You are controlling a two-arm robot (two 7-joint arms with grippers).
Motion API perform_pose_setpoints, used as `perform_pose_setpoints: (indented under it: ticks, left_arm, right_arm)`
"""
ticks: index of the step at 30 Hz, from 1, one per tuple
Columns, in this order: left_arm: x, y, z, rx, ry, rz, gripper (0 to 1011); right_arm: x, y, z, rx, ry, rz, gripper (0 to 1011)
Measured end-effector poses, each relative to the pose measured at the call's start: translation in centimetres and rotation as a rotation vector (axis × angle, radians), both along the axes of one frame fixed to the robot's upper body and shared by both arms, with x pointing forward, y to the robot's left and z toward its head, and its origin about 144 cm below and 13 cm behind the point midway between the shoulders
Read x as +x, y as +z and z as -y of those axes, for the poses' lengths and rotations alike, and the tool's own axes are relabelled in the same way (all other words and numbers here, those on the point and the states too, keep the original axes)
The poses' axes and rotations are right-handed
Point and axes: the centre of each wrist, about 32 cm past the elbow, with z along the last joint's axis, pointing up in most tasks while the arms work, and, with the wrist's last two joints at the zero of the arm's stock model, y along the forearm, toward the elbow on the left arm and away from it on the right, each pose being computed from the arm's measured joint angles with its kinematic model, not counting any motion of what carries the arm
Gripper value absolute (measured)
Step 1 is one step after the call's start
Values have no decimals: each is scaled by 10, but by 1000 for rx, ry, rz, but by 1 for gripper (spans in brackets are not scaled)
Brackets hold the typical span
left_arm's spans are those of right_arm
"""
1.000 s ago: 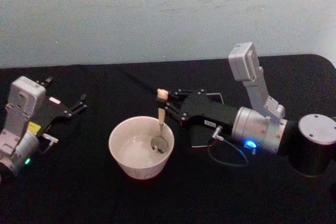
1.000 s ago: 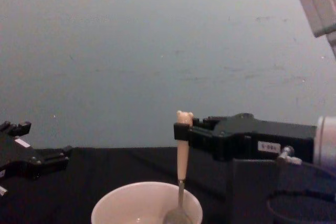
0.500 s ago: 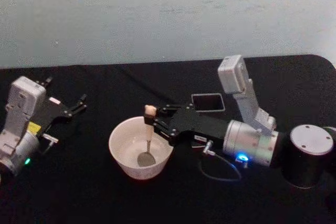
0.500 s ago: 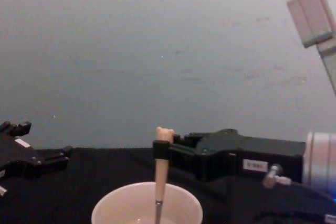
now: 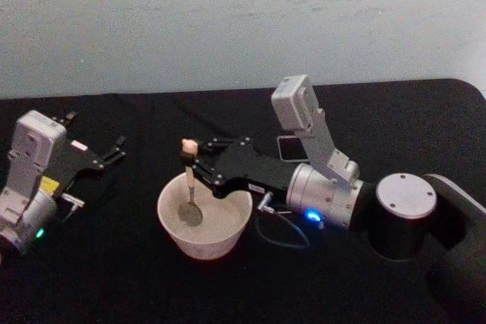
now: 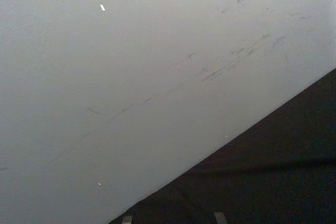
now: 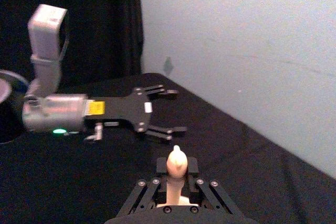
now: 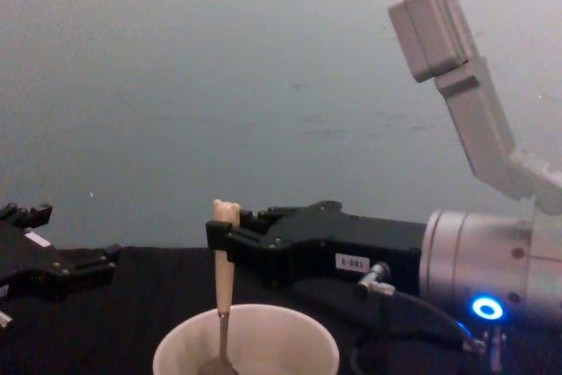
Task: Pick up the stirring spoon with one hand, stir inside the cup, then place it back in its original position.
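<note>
The cream-white cup [image 5: 225,234] stands on the black table, seen from the side in the chest view as cup [image 8: 281,344]. My right gripper [image 5: 191,168] reaches in from the right and is shut on the beige handle of the stirring spoon [image 5: 187,187], just under its bear head. The spoon stands nearly upright with its metal bowl down inside the cup's left half. In the chest view the spoon [image 8: 223,283] and right gripper [image 8: 225,240] rise above the rim. The dark grey square holder [image 5: 286,147] sits behind my right arm, partly hidden.
My left gripper [image 5: 96,134] rests open at the table's left, apart from the cup, and appears as left gripper [image 7: 175,112] in the right wrist view. A pale wall stands behind the table. A thin cable [image 5: 277,234] loops beside the cup.
My right gripper has carried the spoon leftward across the cup, from the right side to the left side. The left arm has not moved.
</note>
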Motion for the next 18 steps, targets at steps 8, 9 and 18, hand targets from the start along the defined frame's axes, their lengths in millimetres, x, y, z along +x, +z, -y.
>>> perform_pose_setpoints:
  ticks: [8, 9, 18]
  left_arm:
    - [0, 0, 0, 0, 0, 0, 1001]
    - [0, 0, 0, 0, 0, 0, 1002]
    - [0, 0, 0, 0, 0, 0, 1001]
  right_arm:
    - [13, 0, 6, -11, -60, 21, 212]
    - [13, 1, 7, -11, -64, 20, 212]
    - [4, 5, 33, 3, -56, -43, 213]
